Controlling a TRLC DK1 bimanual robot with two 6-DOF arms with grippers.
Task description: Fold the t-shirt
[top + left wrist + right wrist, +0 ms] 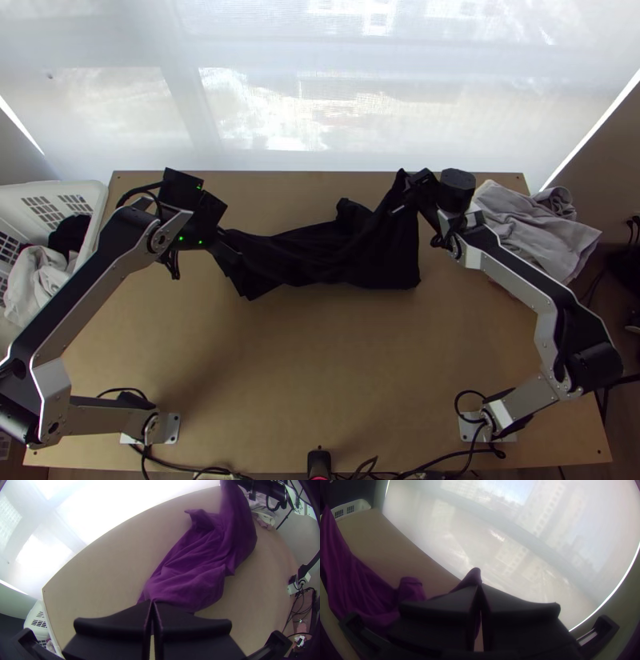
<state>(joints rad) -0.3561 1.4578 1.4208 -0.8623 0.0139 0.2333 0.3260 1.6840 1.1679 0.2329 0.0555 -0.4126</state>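
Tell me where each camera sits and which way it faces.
Top view: high above the near edge of the table, looking steeply down on the shirt; left arm and right arm show.
Left wrist view: on that wrist, looking along the shirt; left end effector at the bottom.
Right wrist view: on that wrist, looking toward the window; right end effector at the bottom.
Both wrist views share the shirt and the basket.

No texts, labels, numbers or signs can be read. Through the translucent shade in the right wrist view, a small pinkish-white mark shows, too blurred to tell whether it is lettering.
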